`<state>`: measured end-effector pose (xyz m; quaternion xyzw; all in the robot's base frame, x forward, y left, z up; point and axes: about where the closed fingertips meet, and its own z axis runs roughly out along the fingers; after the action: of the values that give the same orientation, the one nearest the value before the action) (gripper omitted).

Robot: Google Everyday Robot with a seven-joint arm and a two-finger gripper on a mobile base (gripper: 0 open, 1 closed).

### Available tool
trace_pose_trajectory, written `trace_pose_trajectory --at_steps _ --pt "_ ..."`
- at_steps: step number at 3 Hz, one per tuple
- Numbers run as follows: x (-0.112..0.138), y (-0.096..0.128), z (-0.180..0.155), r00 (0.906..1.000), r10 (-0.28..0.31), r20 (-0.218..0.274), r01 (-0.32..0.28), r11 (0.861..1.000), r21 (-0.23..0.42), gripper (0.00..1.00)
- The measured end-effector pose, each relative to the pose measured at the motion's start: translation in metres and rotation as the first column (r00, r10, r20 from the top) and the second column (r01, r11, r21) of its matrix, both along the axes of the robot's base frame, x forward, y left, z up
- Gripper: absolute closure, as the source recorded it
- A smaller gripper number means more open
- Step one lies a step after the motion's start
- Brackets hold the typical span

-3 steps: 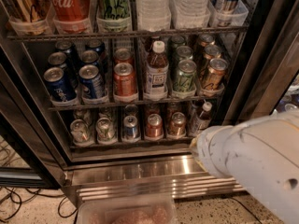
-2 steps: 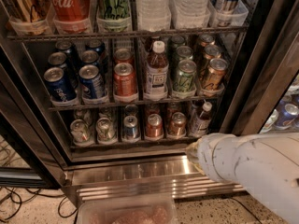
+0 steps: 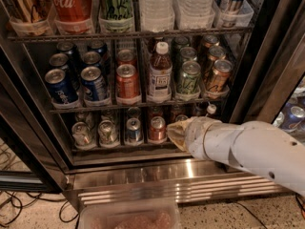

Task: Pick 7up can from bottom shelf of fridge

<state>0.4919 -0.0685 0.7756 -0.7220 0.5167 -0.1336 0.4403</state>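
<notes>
The fridge stands open in the camera view, with its bottom shelf just above the steel base. Two whitish-silver cans with green markings stand at the shelf's left: one 7up can and a look-alike beside it. To their right are a blue-and-silver can and a copper-red can. My gripper, at the tip of the white arm, is at the shelf's right part, next to the copper-red can. It covers what stands behind it, and only the cap of a small bottle shows.
The shelf above holds blue Pepsi cans, a red can, a bottle and green and copper cans. A slatted steel base lies below. A clear plastic bin sits on the floor in front, cables at the left.
The arm has swung left and in from in front of the steel base, and its gripper end now covers the right end of the bottom shelf. The cans have not moved.
</notes>
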Motion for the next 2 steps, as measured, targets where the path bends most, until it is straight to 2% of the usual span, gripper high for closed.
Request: trace_pose_trajectory --at_steps 1,2 --pt "0.003 0.014 -0.003 0.9986 0.044 0.029 -0.047 0.989 0.14 1.0" --pt "-0.004 0.041 0.002 0.9924 0.105 0.064 -0.113 0.982 0.154 1.0"
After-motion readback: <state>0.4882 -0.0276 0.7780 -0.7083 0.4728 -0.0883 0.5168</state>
